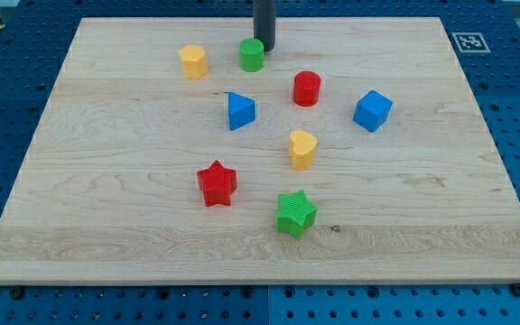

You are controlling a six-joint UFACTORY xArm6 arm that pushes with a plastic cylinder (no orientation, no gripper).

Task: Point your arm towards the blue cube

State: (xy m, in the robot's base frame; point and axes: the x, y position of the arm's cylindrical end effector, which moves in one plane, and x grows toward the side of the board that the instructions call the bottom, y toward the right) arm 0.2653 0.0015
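The blue cube (pixel 372 110) sits on the wooden board (pixel 106 181) at the view's right of centre. My tip (pixel 264 48) stands near the view's top, just right of and behind the green cylinder (pixel 252 55), almost touching it. The tip is well to the upper left of the blue cube, with the red cylinder (pixel 307 88) lying between them.
A yellow block (pixel 193 61) lies left of the green cylinder. A blue triangular block (pixel 240 111) is at the centre, a yellow heart-like block (pixel 302 149) below it to the right. A red star (pixel 216 183) and a green star (pixel 295 213) lie lower down.
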